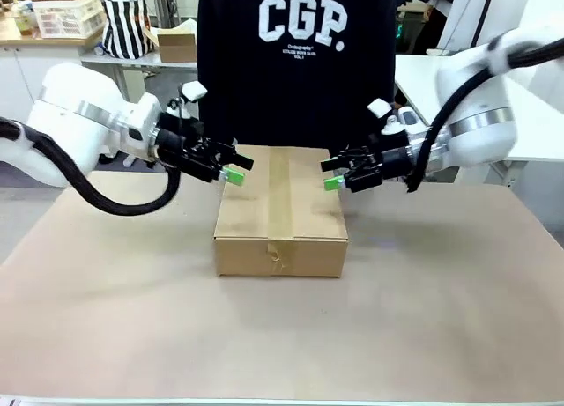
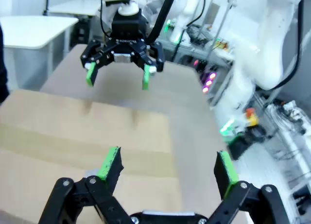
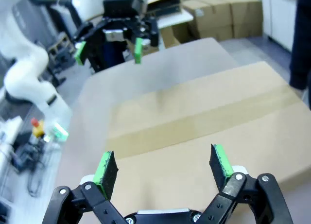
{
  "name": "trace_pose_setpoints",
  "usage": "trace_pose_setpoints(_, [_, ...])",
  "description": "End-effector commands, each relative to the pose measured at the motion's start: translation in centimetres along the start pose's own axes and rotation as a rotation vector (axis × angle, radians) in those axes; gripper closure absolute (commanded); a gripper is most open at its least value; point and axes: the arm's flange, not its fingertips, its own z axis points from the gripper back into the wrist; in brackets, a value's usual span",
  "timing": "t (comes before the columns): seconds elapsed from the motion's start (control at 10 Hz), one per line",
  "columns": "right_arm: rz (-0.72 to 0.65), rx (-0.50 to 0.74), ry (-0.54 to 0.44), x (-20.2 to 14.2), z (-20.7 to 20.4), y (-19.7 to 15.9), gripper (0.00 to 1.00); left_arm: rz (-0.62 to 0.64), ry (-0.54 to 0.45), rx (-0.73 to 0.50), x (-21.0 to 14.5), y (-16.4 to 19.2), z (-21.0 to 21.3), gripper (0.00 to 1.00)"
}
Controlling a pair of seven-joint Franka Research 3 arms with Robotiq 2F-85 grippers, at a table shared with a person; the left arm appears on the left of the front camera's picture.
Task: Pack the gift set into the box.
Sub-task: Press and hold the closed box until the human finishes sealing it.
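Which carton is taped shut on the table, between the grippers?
The big box at the table's middle, tape down its top seam. The other carton is smaller and sits on the far counter.

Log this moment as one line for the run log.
box: closed, taped, mid-table | left gripper: open, at box's left edge | right gripper: open, at box's right edge | person: standing behind box

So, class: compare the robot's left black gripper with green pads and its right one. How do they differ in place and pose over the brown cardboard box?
The left gripper hangs over the left edge of the taped brown cardboard box, pointing rightward; the right gripper hangs over its right edge, pointing leftward. The left sits slightly higher. Both are open, empty and clear of the box.
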Motion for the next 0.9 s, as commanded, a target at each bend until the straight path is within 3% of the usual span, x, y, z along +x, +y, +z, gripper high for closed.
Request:
trace_pose_setpoints(0.0, [-0.255, 0.037, -0.06, 1.9, 5.6, 4.6, 0.0, 0.159, 0.009, -0.051, 1.2, -4.0, 2.9, 0.0])
trace_pose_setpoints(0.1, [-0.309, 0.031, -0.118, 2.2, 7.5, 5.7, 0.0, 0.188, -0.025, -0.045, 1.4, -5.8, 4.0, 0.0])
trace_pose_setpoints(0.2, [-0.399, 0.072, -0.138, 2.1, 9.0, 6.7, 0.0, 0.194, -0.007, -0.156, 1.3, -8.3, 5.1, 0.0])
trace_pose_setpoints(0.4, [-0.616, 0.093, -0.134, 1.0, 12.0, 8.4, 0.0, 0.435, 0.017, -0.12, -0.5, -11.9, 8.4, 0.0])
trace_pose_setpoints(0.5, [-0.687, 0.114, -0.119, 0.3, 13.5, 8.7, 0.0, 0.516, -0.107, -0.075, -1.3, -13.0, 10.4, 0.0])
trace_pose_setpoints(0.6, [-0.726, 0.146, -0.127, -0.5, 15.2, 8.9, 0.0, 0.571, -0.158, -0.07, -2.1, -14.3, 12.2, 0.0])
trace_pose_setpoints(0.8, [-0.719, 0.166, -0.12, -3.0, 19.1, 10.0, 0.0, 0.598, -0.261, 0.084, -3.9, -17.9, 16.8, 0.0])
